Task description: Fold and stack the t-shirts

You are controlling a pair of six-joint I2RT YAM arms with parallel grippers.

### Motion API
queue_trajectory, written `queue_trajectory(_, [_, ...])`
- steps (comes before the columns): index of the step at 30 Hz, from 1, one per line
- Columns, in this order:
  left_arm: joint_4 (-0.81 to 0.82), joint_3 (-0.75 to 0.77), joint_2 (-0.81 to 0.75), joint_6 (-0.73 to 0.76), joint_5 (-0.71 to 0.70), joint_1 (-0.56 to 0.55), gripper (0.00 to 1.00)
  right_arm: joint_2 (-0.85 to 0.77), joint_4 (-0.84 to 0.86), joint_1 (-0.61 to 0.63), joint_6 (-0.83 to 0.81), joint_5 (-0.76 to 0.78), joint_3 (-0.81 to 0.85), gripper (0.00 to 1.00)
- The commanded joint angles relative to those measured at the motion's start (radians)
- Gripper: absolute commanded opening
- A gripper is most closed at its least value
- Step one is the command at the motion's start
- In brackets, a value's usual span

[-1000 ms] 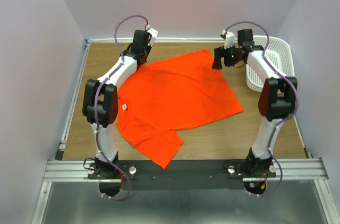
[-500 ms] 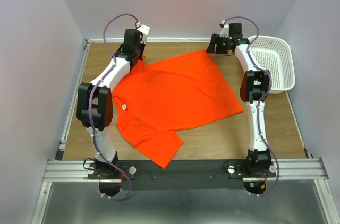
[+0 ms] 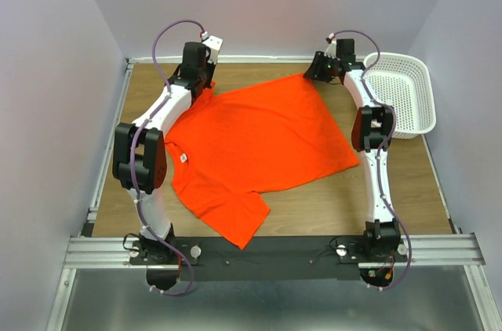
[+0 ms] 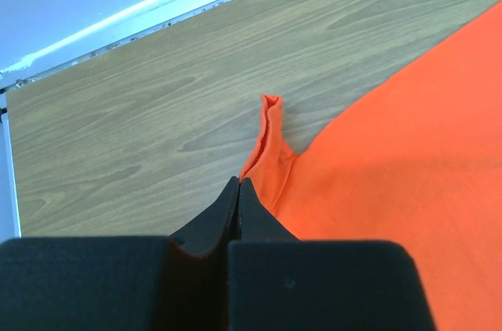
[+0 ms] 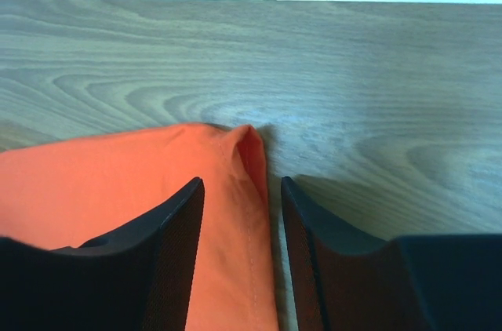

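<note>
**Bright orange-red short-sleeved t-shirt (image 3: 259, 143) lies spread out, a gripper at each far corner**

The shirt lies open and mostly flat on the brown wood-grain table (image 3: 314, 198). It is turned askew, with one sleeve pointing toward the near edge. It is plain, with no print. A small white neck label (image 3: 183, 158) shows on its left side, just beside the left arm's elbow. Any writing on it is too small to read.

The left gripper (image 4: 238, 186) is at the shirt's far-left corner. Its black fingers (image 4: 259, 225) are pressed together on the cloth, and a narrow raised fold of fabric runs out from their tips across the wood.

The right gripper (image 5: 239, 190) is at the far-right corner. Its jaws are spread and straddle the stitched corner of the fabric without closing on it, one finger over the cloth and the other over bare wood.

A white plastic lattice basket (image 3: 404, 96) stands at the table's far right, apart from the shirt.
</note>
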Motion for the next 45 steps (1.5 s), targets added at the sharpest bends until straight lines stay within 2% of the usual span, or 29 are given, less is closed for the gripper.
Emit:
queue_trajectory(1, [0.018,-0.011,-0.037,-0.012,0.033,0.007,0.0,0.069,0.026,0.006,0.024,-0.023,0.037,0.51])
queue_trajectory(7, [0.015,-0.013,-0.04,-0.016,0.035,0.007,0.0,0.1,0.072,0.005,0.052,-0.023,0.057,0.49])
queue_trajectory(13, [0.015,-0.013,-0.04,-0.016,0.038,0.007,0.0,0.121,0.101,0.006,0.067,-0.055,0.069,0.39])
queue_trajectory(19, [0.015,-0.011,-0.032,-0.017,0.044,0.007,0.0,0.126,0.121,0.006,0.056,-0.103,0.08,0.2])
queue_trajectory(20, [0.015,-0.01,-0.031,-0.017,0.045,0.007,0.0,0.12,0.124,0.006,0.05,-0.108,0.08,0.12])
queue_trajectory(22, [0.015,-0.008,-0.032,-0.019,0.047,0.008,0.0,0.106,0.13,0.005,0.04,-0.117,0.08,0.05])
queue_trajectory(24, [0.02,-0.008,-0.04,-0.022,0.047,0.007,0.0,0.069,0.136,0.005,0.02,-0.124,0.077,0.01])
queue_trajectory(27, [0.032,-0.005,-0.063,-0.028,0.035,0.01,0.0,0.003,0.153,0.005,-0.016,-0.134,0.043,0.0])
queue_trajectory(33, [0.072,-0.017,-0.146,-0.055,0.022,0.027,0.0,-0.234,0.177,0.005,-0.127,-0.12,-0.09,0.0])
queue_trajectory(45, [0.176,-0.126,-0.469,-0.092,-0.01,0.056,0.0,-0.633,0.176,-0.003,-0.319,-0.097,-0.333,0.01])
